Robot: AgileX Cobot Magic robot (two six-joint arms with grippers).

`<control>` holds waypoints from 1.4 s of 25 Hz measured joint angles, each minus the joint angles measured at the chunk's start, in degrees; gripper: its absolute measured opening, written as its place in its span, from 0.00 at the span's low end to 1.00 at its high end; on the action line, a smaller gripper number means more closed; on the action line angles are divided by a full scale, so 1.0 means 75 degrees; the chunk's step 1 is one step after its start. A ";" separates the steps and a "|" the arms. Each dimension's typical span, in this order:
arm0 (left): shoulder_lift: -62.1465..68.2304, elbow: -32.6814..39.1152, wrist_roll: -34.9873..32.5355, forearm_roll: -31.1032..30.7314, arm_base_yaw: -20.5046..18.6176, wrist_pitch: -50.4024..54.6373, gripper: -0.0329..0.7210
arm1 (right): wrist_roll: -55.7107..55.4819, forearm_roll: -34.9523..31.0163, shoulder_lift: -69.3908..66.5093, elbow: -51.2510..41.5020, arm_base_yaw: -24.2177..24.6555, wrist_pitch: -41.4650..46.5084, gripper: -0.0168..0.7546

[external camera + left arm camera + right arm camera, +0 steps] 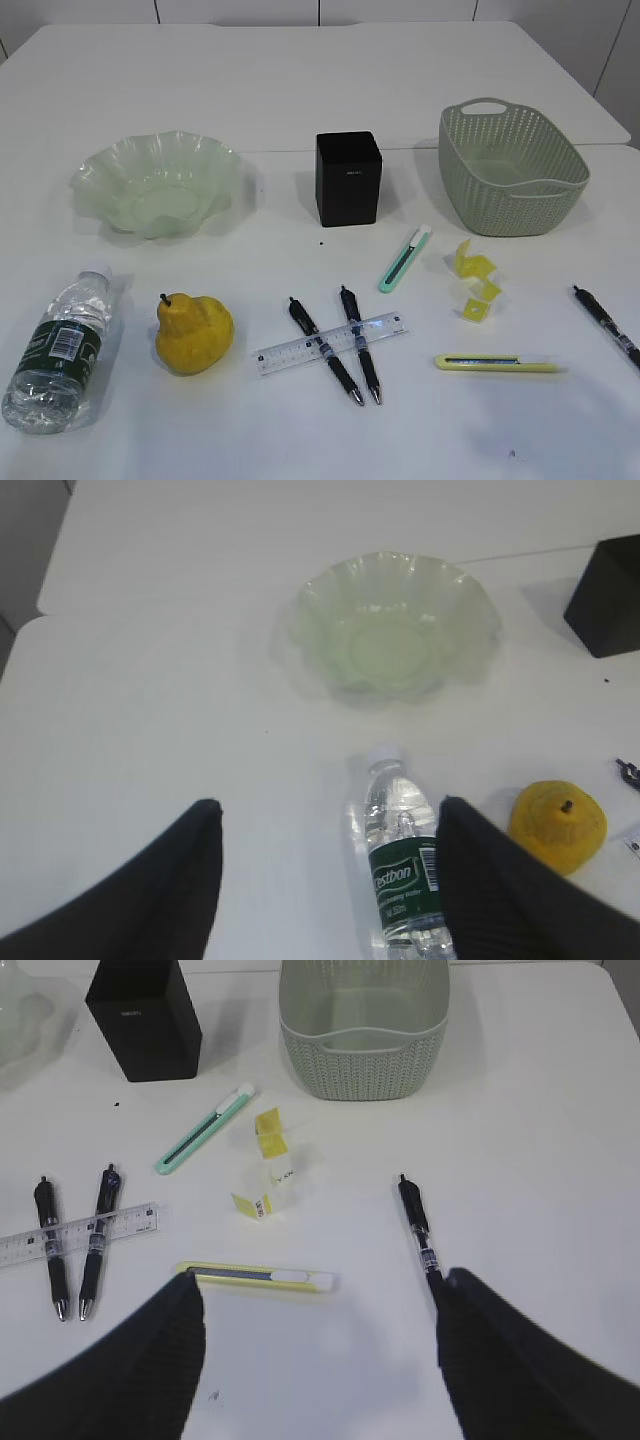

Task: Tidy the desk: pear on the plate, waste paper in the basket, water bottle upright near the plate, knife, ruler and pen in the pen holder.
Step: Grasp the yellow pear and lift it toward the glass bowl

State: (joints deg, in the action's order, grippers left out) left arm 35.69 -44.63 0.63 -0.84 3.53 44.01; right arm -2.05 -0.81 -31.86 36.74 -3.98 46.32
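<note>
The yellow pear (pixel 194 334) (pixel 557 824) lies on the desk (pixel 300 110) beside the water bottle (pixel 58 348) (pixel 403 868), which lies on its side. The pale green plate (pixel 160 183) (pixel 395 627) is behind them. Yellow waste paper (pixel 474 280) (pixel 267 1165) lies before the green basket (pixel 511 165) (pixel 362 1015). A mint knife (pixel 404 258) (pixel 204 1128), a yellow knife (pixel 496 363) (pixel 256 1278), the clear ruler (pixel 330 343) (pixel 76 1233) under two pens (pixel 342 344) (pixel 70 1241), and a third pen (pixel 605 325) (pixel 419 1229) lie near the black pen holder (pixel 348 178) (pixel 144 1013). My left gripper (pixel 327 820) and right gripper (pixel 318 1300) are open and empty, above the desk.
A seam between two tabletops runs behind the plate and pen holder. The table's far edge and a white panelled wall lie beyond. A corner of the pen holder shows at the right of the left wrist view (pixel 608 598).
</note>
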 joint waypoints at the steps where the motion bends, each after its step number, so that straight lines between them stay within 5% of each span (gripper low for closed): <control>1: 0.0189 -0.0120 -0.0085 0.0000 0.0133 0.0000 0.68 | -0.0005 -0.0013 -0.0149 0.0077 0.0000 -0.0020 0.72; 16: 0.5144 -0.2477 -0.0829 0.0336 0.2249 0.1185 0.70 | 0.0042 -0.0165 -0.1277 0.0483 0.0000 0.0286 0.72; 26: 0.7634 -0.3519 -0.1252 0.1047 0.2855 0.1317 0.83 | 0.0097 -0.0391 -0.1676 0.0483 0.0000 0.0301 0.72; 35: 0.8806 -0.3867 -0.1252 0.1274 0.2887 0.1484 0.84 | 0.0110 -0.0398 -0.1674 0.0483 0.0000 0.0301 0.72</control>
State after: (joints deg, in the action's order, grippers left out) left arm 101.74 -73.63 -8.76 8.72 25.18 55.14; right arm -1.23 -3.80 -44.41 40.36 -3.98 48.58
